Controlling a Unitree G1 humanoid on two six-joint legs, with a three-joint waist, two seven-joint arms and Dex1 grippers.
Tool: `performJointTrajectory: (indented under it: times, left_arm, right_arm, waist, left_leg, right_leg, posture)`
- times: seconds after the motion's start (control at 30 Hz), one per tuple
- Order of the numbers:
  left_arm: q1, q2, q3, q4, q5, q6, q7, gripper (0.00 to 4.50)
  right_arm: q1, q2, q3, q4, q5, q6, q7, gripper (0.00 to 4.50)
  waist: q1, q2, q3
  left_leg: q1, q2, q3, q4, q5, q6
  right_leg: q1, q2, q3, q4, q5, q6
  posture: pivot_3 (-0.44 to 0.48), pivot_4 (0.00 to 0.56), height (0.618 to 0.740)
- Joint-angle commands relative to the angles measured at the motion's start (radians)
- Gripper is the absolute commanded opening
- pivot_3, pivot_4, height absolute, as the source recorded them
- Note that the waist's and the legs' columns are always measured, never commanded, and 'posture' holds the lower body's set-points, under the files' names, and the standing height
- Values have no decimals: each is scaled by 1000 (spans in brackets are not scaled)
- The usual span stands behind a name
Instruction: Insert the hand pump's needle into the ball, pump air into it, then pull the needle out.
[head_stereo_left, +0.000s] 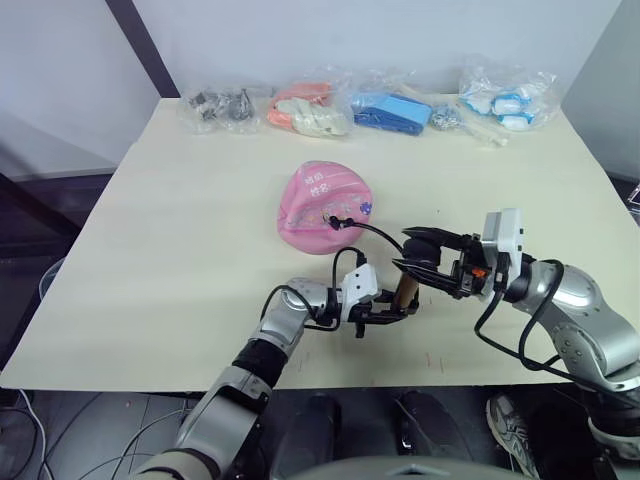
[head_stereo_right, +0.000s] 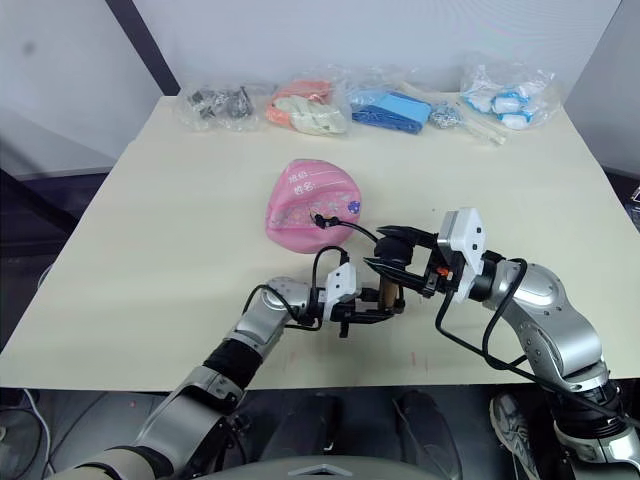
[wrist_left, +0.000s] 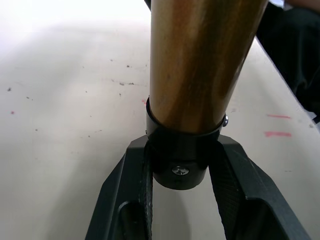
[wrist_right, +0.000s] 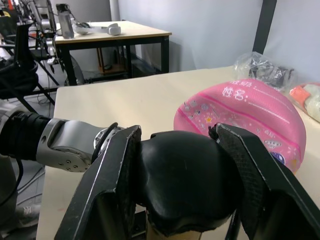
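The pink ball (head_stereo_left: 322, 205) lies sagging at the table's middle. A thin black hose (head_stereo_left: 375, 232) arcs from its top to the hand pump (head_stereo_left: 406, 291), a gold cylinder standing nearly upright near the front edge. The hose tip rests on the ball; the needle itself is too small to make out. My left gripper (head_stereo_left: 385, 308) is shut on the pump's black bottom cap (wrist_left: 177, 160). My right gripper (head_stereo_left: 408, 258) is shut on the black handle (wrist_right: 185, 175) at the pump's top, one finger (wrist_right: 107, 185) on each side.
Several clear bags line the far edge: dark parts (head_stereo_left: 218, 108), orange-and-white items (head_stereo_left: 310, 108), blue items (head_stereo_left: 392, 110), blue-and-white items (head_stereo_left: 505, 100). The table's front edge (head_stereo_left: 300, 378) runs just below my arms.
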Motion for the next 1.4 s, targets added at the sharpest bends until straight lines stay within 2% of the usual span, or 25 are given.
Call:
performJointTrajectory:
  times: [0.03,0.43,0.9,1.23,1.4]
  left_arm:
    - [-19,-21,-3,40,18,-26,25,1112]
    - [-39,-52,-8,146,66,-52,50,1112]
    - [-41,-39,-16,178,78,-63,38,1112]
    - [-36,-33,-16,185,79,-65,34,1112]
    - [-38,-31,-20,188,80,-70,25,1112]
  right_arm:
    - [0,7,-4,4,-19,-42,21,1929]
    - [14,19,-18,-49,45,67,-8,1929]
    - [-77,-9,-136,-137,222,238,-74,1929]
    - [-197,-100,-247,-152,308,254,-67,1929]
    - [-322,-167,-301,-95,361,286,-82,1929]
  waist:
    - [0,0,0]
    - [4,0,-1]
    - [3,-1,-1]
    - [2,-1,-1]
    - [2,-1,-1]
  left_leg:
    - [0,0,0,0,0,0]
    - [1,0,-1,1,0,0]
    - [1,0,-1,1,0,0]
    - [1,0,-1,1,0,0]
    - [1,0,-1,2,0,0]
  right_leg:
    - [0,0,0,0,0,0]
    - [1,-1,0,0,0,0]
    - [2,-1,-1,0,0,0]
    - [2,-1,-1,0,0,0]
    - [2,0,-1,0,0,0]
  posture:
    - [0,150,740]
    - [0,150,740]
    - [0,150,740]
    - [0,150,740]
    - [0,150,740]
